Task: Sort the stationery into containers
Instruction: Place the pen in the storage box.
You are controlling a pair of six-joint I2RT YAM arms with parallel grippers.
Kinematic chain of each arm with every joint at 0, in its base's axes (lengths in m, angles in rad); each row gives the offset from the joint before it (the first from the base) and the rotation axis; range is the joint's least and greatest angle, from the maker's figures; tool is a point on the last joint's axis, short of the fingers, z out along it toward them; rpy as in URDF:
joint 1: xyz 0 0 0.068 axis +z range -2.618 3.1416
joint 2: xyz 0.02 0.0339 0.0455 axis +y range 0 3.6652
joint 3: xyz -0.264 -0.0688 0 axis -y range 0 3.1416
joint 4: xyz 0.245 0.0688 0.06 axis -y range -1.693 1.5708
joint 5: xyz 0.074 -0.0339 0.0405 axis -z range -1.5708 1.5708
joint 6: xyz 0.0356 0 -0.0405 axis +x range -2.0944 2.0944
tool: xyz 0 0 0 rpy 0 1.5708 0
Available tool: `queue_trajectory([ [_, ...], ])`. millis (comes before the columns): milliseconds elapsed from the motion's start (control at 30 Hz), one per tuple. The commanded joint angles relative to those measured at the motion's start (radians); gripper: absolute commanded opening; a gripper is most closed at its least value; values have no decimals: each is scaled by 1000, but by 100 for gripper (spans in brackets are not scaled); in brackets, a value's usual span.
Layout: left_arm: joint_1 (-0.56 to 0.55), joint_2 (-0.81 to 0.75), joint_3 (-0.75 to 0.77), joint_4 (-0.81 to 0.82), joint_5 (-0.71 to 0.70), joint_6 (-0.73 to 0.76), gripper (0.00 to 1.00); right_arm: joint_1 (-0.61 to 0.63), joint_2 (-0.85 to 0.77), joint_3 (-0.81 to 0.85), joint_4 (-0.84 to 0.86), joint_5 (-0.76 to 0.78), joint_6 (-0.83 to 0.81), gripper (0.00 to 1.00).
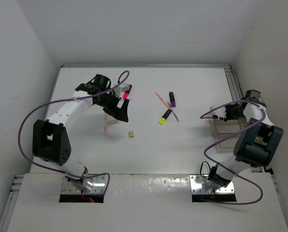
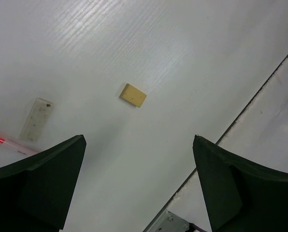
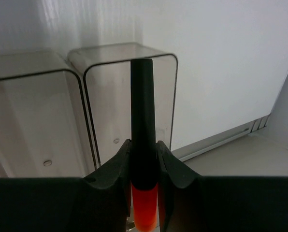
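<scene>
My left arm [image 1: 66,113] and right arm [image 1: 254,129] are built alike, white shells between bulky black joint housings, each trailing a looping purple cable [image 1: 22,126] and mounted on a shiny metal base plate [image 1: 99,181], and my fingers [image 2: 42,186] are thick, matte black wedges with rounded tips.

White table [image 1: 182,150] bears highlighters [image 1: 172,99], pens [image 1: 159,98], erasers [image 1: 131,134], clear boxes [image 1: 224,131]

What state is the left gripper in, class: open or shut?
Open. The left gripper has its fingers wide apart, gripping nothing; a tan eraser lies on the table beyond.
</scene>
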Motion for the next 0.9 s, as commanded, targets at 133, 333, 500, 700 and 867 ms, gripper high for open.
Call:
queue_trajectory([
  [133,-9,23,12,42,-20,-19,100,-56,90,72,83,5,-195,0],
  [333,-34,4,21,83,-89,-29,100,-72,141,77,134,13,-218,14],
  [500,-112,-85,-34,207,-205,-86,100,-72,161,94,154,-1,-212,51],
  [700,-267,-104,-62,269,-371,-101,96,-55,116,60,211,-41,-103,58],
  [867,-396,-9,-18,299,-572,-117,81,-26,-102,28,202,-196,326,56],
])
